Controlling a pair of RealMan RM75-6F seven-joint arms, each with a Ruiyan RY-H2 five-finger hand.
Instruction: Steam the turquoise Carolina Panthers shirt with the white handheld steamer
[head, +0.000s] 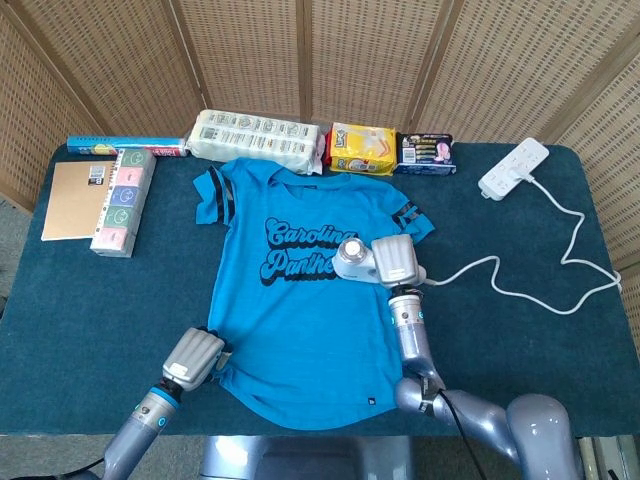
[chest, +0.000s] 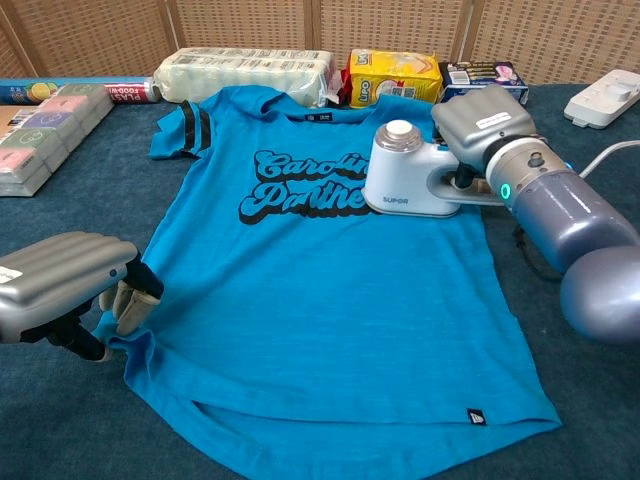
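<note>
Head view: turquoise shirt (head: 300, 300) is laid flat, front up, on the dark table (head: 520, 350), collar toward the far edge. White steamer (head: 352, 261) is set on the shirt just right of the "Carolina Panthers" lettering, gripped at its handle by the right hand (head: 395, 262). Its cord (head: 520, 290) is run across the table to the power strip (head: 514, 168) at far right. Left hand (head: 194, 358) is placed at the shirt's lower-left hem corner, fingers curled; whether fabric is pinched cannot be told here.

Chest view: steamer (chest: 405, 178) is seen upright on the shirt (chest: 300, 300), base on the fabric beside the lettering, handle wrapped by the right hand (chest: 480, 125). Left hand (chest: 60, 285) is held with the hem corner pinched between its fingers, just above the table; a grip on the cloth can be seen.
</note>
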